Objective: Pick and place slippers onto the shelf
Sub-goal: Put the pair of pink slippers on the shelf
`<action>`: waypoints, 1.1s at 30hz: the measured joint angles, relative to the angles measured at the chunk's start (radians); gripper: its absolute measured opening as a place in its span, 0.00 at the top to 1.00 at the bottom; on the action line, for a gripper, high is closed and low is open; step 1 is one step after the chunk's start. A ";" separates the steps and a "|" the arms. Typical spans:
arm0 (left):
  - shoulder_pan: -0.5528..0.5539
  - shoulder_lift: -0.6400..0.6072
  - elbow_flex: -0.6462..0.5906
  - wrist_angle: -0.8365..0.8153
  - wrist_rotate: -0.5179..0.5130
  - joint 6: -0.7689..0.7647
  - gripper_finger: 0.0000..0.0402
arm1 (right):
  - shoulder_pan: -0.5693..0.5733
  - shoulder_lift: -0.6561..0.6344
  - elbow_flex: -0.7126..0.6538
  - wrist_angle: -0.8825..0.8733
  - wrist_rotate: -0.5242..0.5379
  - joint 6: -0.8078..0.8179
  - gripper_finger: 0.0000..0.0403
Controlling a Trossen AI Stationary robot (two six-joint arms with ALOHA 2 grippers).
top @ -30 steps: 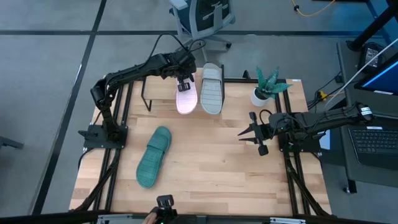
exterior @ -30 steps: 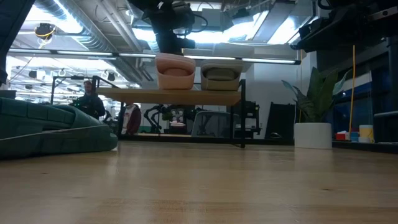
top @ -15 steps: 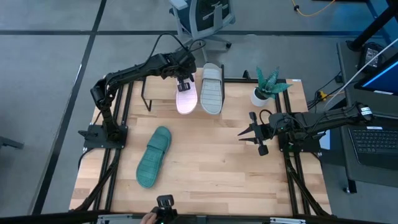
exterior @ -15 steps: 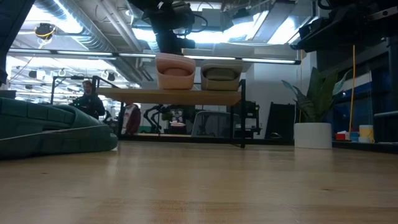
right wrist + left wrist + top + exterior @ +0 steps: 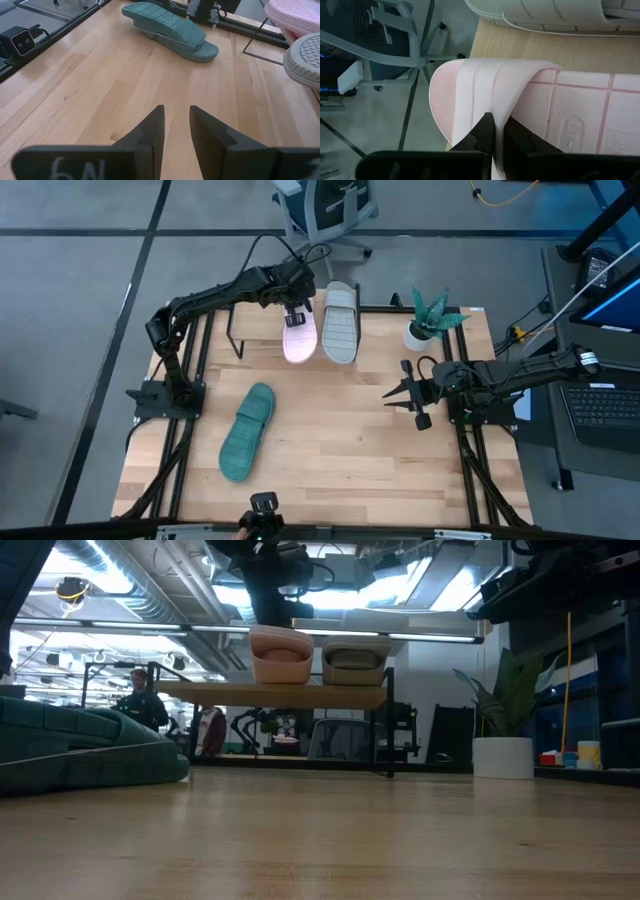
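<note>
The pale pink slipper (image 5: 299, 338) and the grey slipper (image 5: 341, 330) lie side by side on the shelf (image 5: 270, 694) at the table's far side, soles down. In the low view the pink slipper (image 5: 281, 656) and the grey one (image 5: 354, 659) stick out over the shelf's near edge. My left gripper (image 5: 296, 311) is above the pink slipper, shut on its strap. The teal green slipper (image 5: 247, 431) lies sole down on the table at the near left. My right gripper (image 5: 392, 395) hovers open and empty at the table's right. My left gripper pinches the pink slipper's wide strap (image 5: 485, 107) between its two fingers, at the strap's edge. The fingers come from above, pointing down. The slipper rests on the shelf with its footbed (image 5: 580, 125) up.
A potted plant (image 5: 429, 318) in a white pot stands at the table's far right corner. An office chair (image 5: 325, 210) stands on the floor beyond the shelf. Bare tabletop (image 5: 350, 440) lies between the teal slipper and my right gripper.
</note>
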 joint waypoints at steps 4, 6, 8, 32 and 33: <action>0.000 0.000 0.000 0.001 0.000 -0.018 0.97 | 0.000 0.000 0.000 0.000 0.000 0.000 0.77; 0.001 0.000 0.000 0.001 -0.001 -0.020 0.97 | 0.000 0.000 0.000 0.000 0.000 0.000 0.77; 0.001 0.000 0.000 0.000 0.005 -0.027 0.97 | 0.000 0.000 0.000 0.000 0.000 0.000 0.77; 0.000 -0.007 0.000 -0.007 0.014 -0.019 0.60 | 0.000 0.000 0.000 0.000 0.000 0.000 0.77; -0.002 -0.007 0.000 -0.007 0.014 -0.018 0.60 | 0.000 0.000 0.000 0.000 0.000 0.000 0.77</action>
